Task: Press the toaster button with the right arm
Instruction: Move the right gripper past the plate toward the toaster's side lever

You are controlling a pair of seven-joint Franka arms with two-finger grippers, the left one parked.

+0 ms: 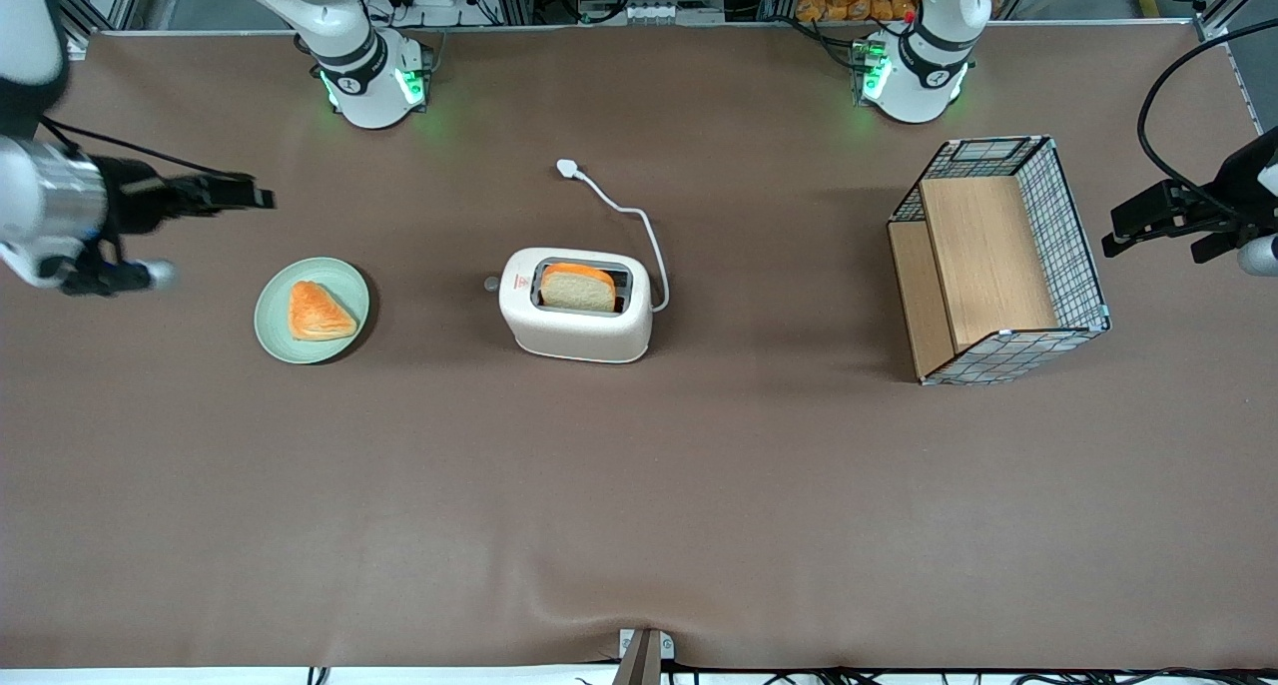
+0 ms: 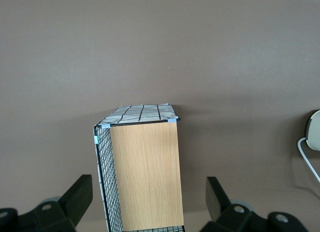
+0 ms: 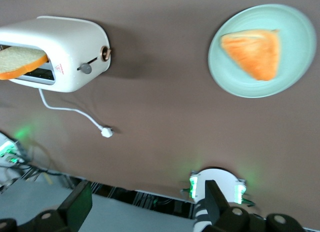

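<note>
The cream-white toaster [image 1: 576, 328] stands mid-table with a bread slice [image 1: 577, 288] in its top slot. It also shows in the right wrist view [image 3: 75, 42]. The toaster button [image 1: 490, 284] is a small grey knob on the narrow end that faces the working arm's end of the table, and it shows in the right wrist view too [image 3: 86, 68]. The right arm's gripper [image 1: 255, 198] hangs above the table toward the working arm's end, well apart from the toaster. It is open and empty, with its fingers spread wide [image 3: 146, 204].
A pale green plate [image 1: 270, 316] with an orange pastry [image 1: 319, 312] lies between the gripper and the toaster. The toaster's white cord and plug [image 1: 567, 167] trail toward the arm bases. A wire-and-wood basket [image 1: 998, 261] stands toward the parked arm's end.
</note>
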